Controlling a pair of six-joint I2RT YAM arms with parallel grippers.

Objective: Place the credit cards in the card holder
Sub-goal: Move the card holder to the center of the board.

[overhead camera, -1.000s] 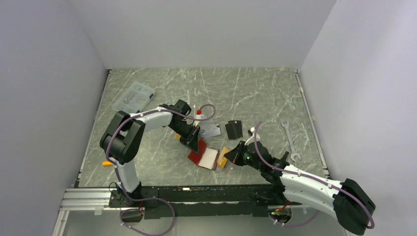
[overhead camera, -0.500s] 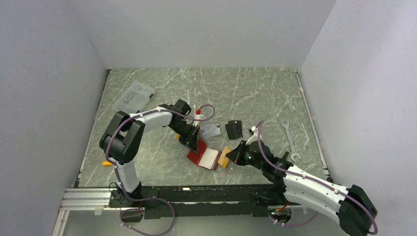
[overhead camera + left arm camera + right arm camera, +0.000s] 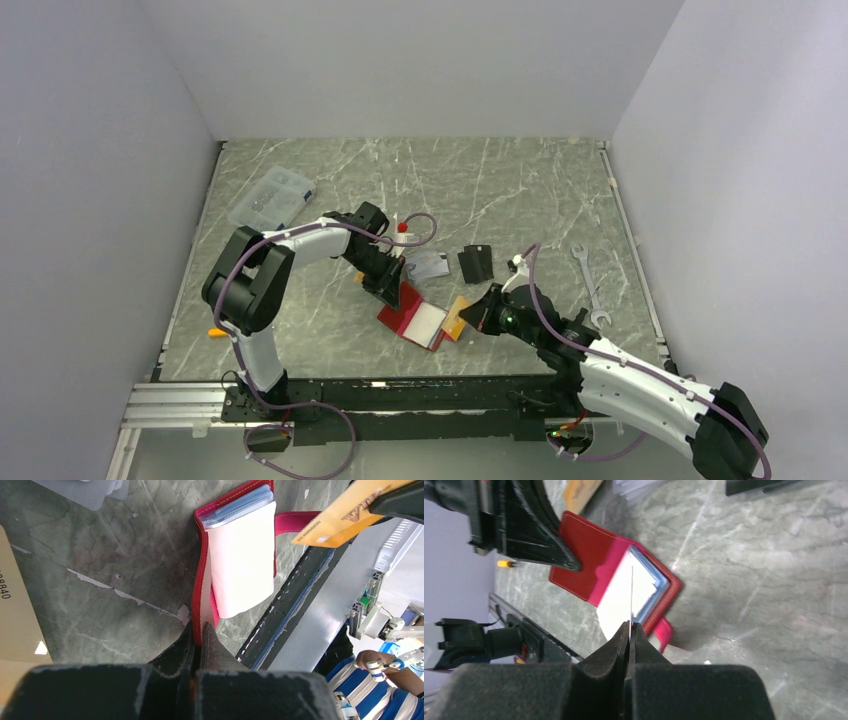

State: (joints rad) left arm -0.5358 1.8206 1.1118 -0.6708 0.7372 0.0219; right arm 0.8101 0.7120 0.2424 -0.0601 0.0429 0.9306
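The red card holder (image 3: 400, 303) lies open on the table, its pale pocket (image 3: 242, 555) facing up. My left gripper (image 3: 392, 288) is shut on the edge of its red cover (image 3: 198, 610). My right gripper (image 3: 470, 320) is shut on a gold credit card (image 3: 455, 318), held just right of the holder. The right wrist view shows that card edge-on (image 3: 631, 597) over the pocket's open end. More credit cards lie beyond: silver ones (image 3: 428, 265) and a gold one (image 3: 15, 605) beside my left gripper.
A small black rectangle (image 3: 476, 263) lies behind the holder. A wrench (image 3: 590, 285) is at the right and a clear plastic box (image 3: 270, 195) at the back left. A small orange object (image 3: 215, 332) sits near the left edge.
The right arm has drawn back very slightly to the right, keeping the gold card near the holder. The left gripper and the holder have barely moved.
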